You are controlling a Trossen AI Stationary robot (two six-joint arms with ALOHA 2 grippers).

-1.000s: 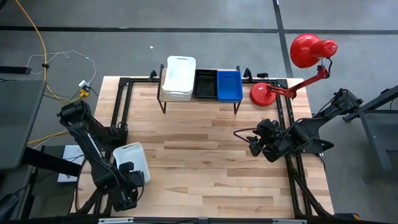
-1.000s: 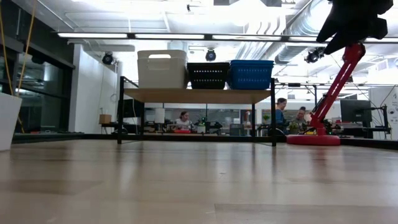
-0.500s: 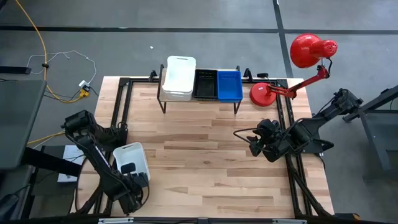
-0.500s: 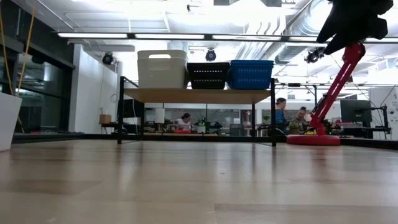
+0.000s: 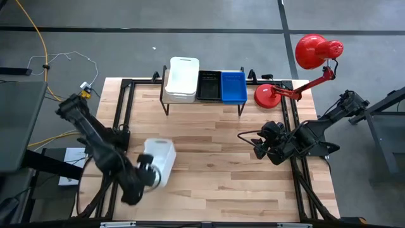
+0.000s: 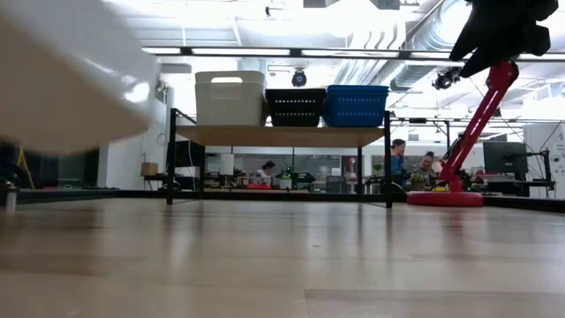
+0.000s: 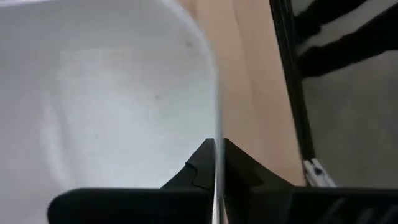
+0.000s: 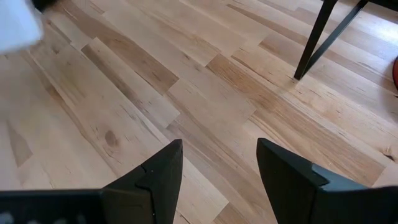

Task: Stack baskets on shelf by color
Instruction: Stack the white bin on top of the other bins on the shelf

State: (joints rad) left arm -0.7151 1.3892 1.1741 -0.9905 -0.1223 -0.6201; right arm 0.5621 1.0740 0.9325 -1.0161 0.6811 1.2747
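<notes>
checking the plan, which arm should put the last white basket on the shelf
Left. Its pincer is already clamped on the rim of the loose white basket. The right pincer hangs open and empty, beside the shelf.

Three baskets sit side by side on shelf.

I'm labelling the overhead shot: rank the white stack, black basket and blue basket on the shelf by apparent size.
1. White stack, clearly largest.
2. Black basket and blue basket look about alike, so I won't rank them.
</notes>
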